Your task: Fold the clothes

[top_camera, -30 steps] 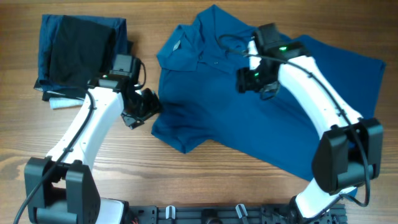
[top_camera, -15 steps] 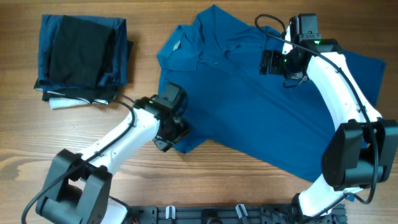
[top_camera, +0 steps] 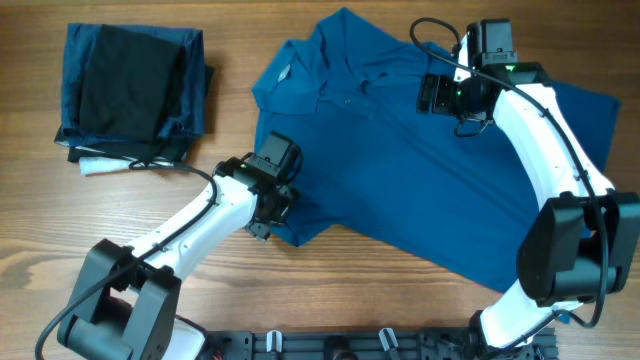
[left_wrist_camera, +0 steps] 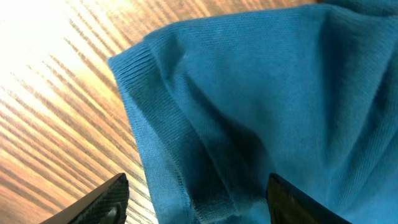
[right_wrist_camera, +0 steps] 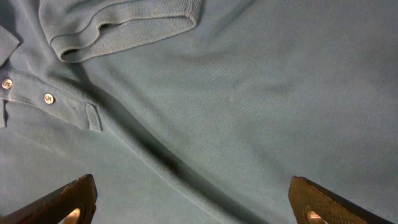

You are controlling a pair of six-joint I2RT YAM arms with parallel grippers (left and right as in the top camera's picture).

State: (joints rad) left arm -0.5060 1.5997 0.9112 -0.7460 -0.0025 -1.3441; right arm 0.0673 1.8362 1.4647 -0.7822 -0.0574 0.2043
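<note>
A blue polo shirt (top_camera: 420, 170) lies spread over the middle and right of the wooden table. My left gripper (top_camera: 272, 213) is open over the shirt's lower left sleeve. The sleeve's ribbed hem (left_wrist_camera: 186, 155) lies between the fingers in the left wrist view. My right gripper (top_camera: 440, 97) is open and hovers above the shirt's upper chest, right of the collar. The right wrist view shows the collar (right_wrist_camera: 124, 25) and the buttoned placket (right_wrist_camera: 46, 98), with smooth cloth between the fingers.
A stack of folded dark clothes (top_camera: 130, 90) sits at the back left of the table. A small white object (top_camera: 100, 166) lies at its front edge. Bare wood (top_camera: 90, 220) runs along the front left.
My left gripper swung from beside the folded stack to the shirt's lower left sleeve. My right gripper moved up and right along the shirt, then held still.
</note>
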